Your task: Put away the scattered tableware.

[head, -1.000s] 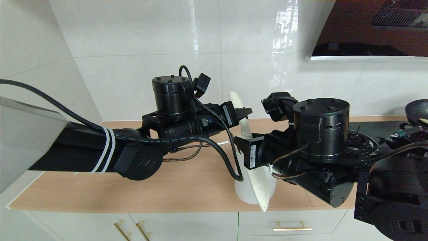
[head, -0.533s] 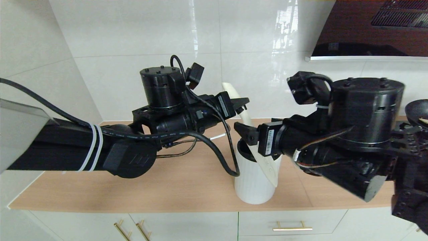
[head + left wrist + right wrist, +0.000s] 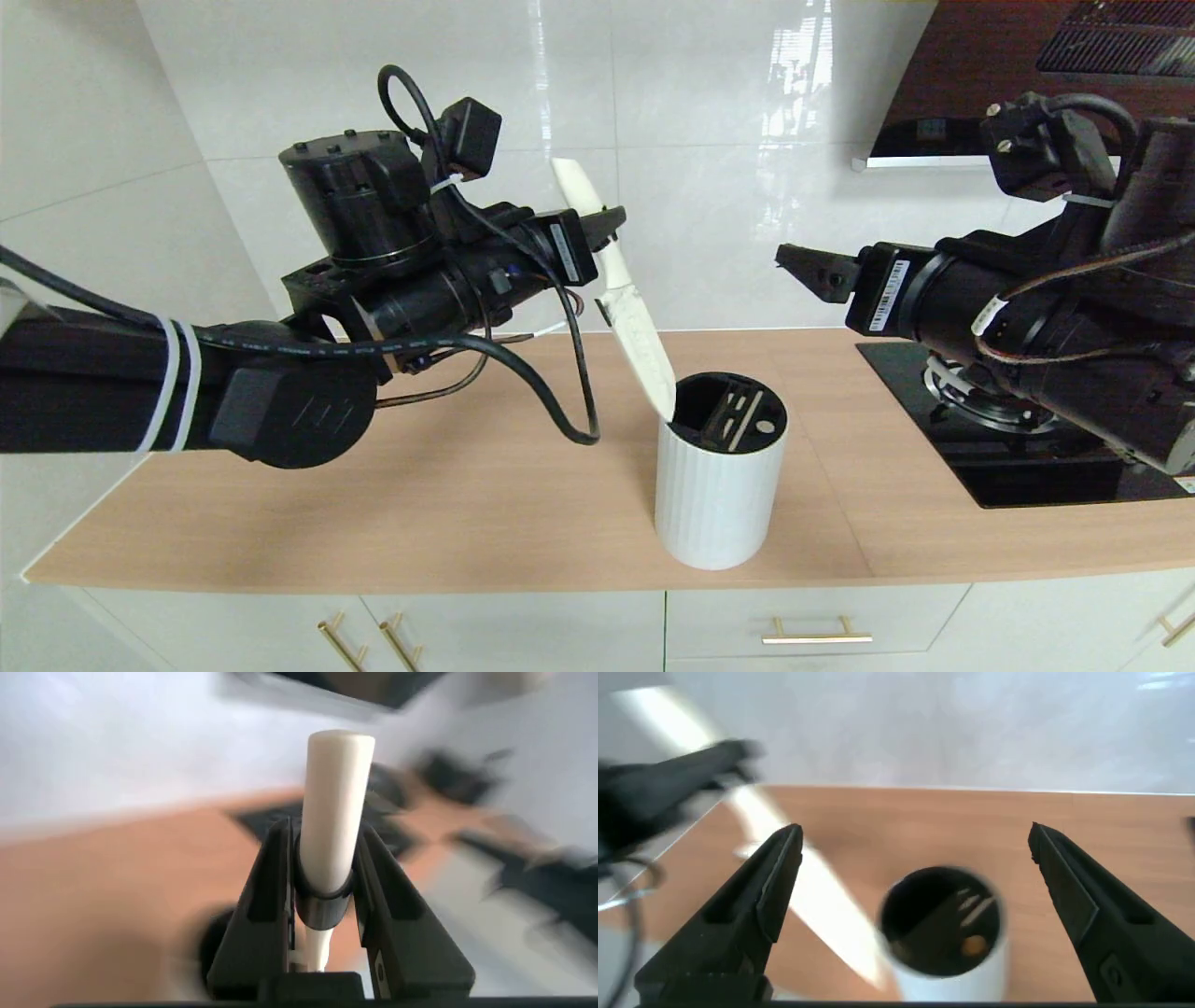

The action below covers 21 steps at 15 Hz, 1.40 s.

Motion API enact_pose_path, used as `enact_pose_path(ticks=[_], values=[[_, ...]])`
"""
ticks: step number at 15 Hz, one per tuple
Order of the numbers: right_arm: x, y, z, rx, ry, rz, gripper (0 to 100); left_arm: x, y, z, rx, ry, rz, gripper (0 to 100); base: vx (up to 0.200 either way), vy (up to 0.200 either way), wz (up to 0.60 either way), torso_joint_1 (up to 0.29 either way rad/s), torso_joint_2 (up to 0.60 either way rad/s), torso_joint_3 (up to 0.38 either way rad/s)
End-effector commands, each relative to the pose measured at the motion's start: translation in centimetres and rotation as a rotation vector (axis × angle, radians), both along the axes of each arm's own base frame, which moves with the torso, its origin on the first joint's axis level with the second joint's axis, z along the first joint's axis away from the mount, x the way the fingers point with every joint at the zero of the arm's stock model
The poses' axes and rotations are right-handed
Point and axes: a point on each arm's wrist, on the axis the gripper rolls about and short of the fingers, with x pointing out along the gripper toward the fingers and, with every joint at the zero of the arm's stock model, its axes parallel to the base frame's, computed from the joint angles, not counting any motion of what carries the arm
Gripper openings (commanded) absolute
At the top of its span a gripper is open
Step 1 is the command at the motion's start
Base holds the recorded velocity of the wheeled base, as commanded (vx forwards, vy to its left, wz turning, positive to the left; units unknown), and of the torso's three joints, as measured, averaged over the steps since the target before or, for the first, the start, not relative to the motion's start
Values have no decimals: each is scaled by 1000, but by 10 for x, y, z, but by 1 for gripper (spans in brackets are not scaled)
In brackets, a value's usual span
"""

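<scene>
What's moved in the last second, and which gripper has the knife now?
The left gripper, shut on the white knife, lifted and swung toward the robot's left, so the blade tip went from low in front of the holder up to its rim. The right gripper, which was close against the blade, pulled back to the robot's right; its fingers are open. The holder stayed put on the countertop.

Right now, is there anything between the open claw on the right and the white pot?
No. In the head view the right gripper hangs apart from the white holder, with just bare counter under the gap.
</scene>
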Motion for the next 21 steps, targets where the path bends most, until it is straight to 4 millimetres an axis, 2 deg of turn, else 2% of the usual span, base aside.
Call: enact_pose_path(ticks=[1, 3, 4, 6, 10, 13, 19, 21], values=[[8, 3, -8, -18, 22, -9, 100, 13, -6, -14, 50, -97, 81, 0, 0, 0, 0, 0, 0, 0], [7, 3, -8, -16, 21, -9, 100, 18, -21, -22, 25, -198, 81, 0, 0, 0, 0, 0, 0, 0], [7, 3, -7, -14, 19, -9, 100, 17, -32, -19, 5, -219, 62, 0, 0, 0, 0, 0, 0, 0], [5, 1, -4, -5, 8, -9, 100, 11, -41, -18, -3, -230, 50, 0, 0, 0, 0, 0, 0, 0], [5, 1, -4, -4, 7, -10, 100, 8, -41, -13, 32, -317, 80, 0, 0, 0, 0, 0, 0, 0], [6, 1, -5, -6, 10, -10, 100, 6, -40, -18, 51, -305, 77, 0, 0, 0, 0, 0, 0, 0], [6, 2, -6, -10, 14, -9, 100, -15, -52, -30, 77, -266, 15, 0, 0, 0, 0, 0, 0, 0], [6, 2, -6, -10, 14, -9, 100, -16, -54, -33, 86, -263, 11, 0, 0, 0, 0, 0, 0, 0]])
